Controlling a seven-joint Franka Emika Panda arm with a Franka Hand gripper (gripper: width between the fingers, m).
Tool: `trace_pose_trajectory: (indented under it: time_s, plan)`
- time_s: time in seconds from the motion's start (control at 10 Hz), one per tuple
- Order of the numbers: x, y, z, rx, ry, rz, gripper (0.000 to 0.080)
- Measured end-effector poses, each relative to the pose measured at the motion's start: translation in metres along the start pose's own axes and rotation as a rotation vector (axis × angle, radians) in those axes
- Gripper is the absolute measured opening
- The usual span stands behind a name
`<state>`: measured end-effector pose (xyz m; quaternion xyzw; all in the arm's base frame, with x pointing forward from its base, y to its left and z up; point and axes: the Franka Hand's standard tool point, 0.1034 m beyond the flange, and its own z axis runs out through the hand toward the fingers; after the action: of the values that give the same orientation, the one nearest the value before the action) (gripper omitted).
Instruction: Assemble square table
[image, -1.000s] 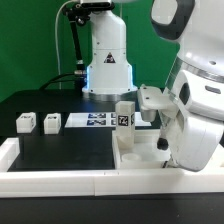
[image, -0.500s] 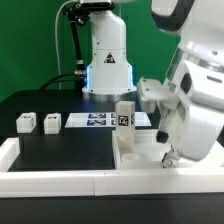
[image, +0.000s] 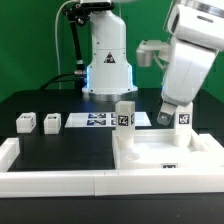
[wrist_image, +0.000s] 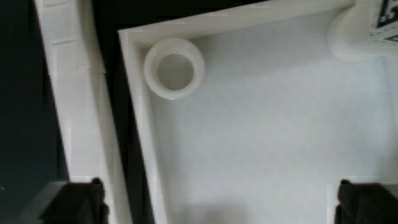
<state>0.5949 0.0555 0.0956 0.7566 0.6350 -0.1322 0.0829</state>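
Observation:
The square table panel lies at the exterior view's right, rim up, with a small tag on its near edge. One leg stands upright at its far left corner and another leg at its far right corner. Two loose legs sit on the black table at the left. My gripper hangs above the panel's far right part, open and empty. In the wrist view the gripper is spread wide over the panel, and a round socket shows in a corner.
The marker board lies behind the panel at the robot's base. A long low white wall edges the table's front and left, and shows in the wrist view beside the panel. The arm's white body fills the upper right.
My arm has risen from low over the panel's right part. The leg at the far right corner, hidden behind the arm before, now stands in view, free of the gripper.

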Motion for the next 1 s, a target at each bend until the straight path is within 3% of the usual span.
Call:
trace_pose_trajectory:
  time_s: [0.3,0.5,0.7,0.9,1.0]
  plan:
    - [-0.003,0.001,0.003,0.004,-0.001,0.006,0.0648]
    - [-0.023,0.006,0.010,0.013,0.003,0.048,0.0648]
    - [-0.059,0.008,0.019,0.020,0.004,0.167,0.0648]
    - [-0.085,0.002,0.031,0.058,-0.029,0.337,0.0648]
    - [-0.096,-0.002,0.035,0.094,-0.063,0.397,0.0648]
